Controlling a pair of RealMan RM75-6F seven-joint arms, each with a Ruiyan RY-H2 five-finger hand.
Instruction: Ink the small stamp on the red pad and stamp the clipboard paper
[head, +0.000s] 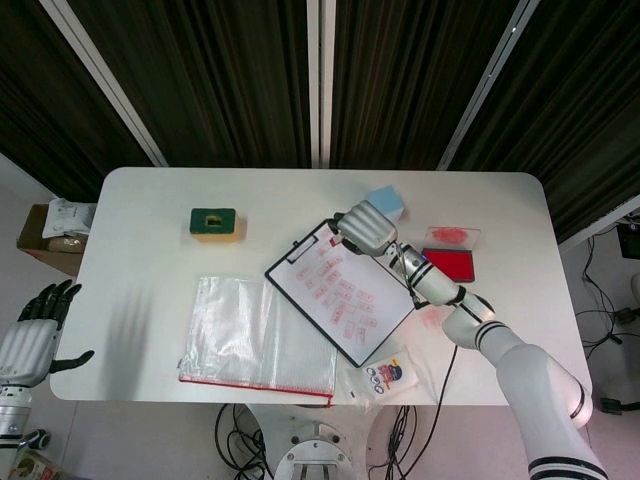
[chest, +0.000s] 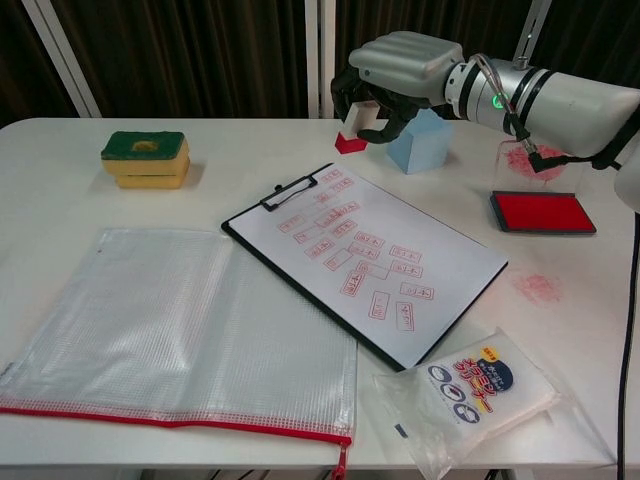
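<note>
My right hand (chest: 395, 70) grips the small stamp (chest: 352, 135), a pale block with a red base, lifted in the air above the far end of the clipboard (chest: 365, 257). From the head view the right hand (head: 367, 228) hides all but the red end of the stamp. The clipboard paper (head: 340, 290) carries several red stamp marks. The red ink pad (chest: 542, 212) lies open on the table to the right of the clipboard, also seen as the red pad (head: 447, 264). My left hand (head: 30, 335) hangs off the table's left edge, fingers spread and empty.
A light blue cube (chest: 420, 140) stands just behind the right hand. The pad's clear lid (head: 451, 236) lies behind the pad. A green-and-yellow sponge (chest: 146, 158) sits far left, a mesh zip pouch (chest: 170, 330) front left, a white packet (chest: 470, 392) front right. A red smear (chest: 538, 287) stains the table.
</note>
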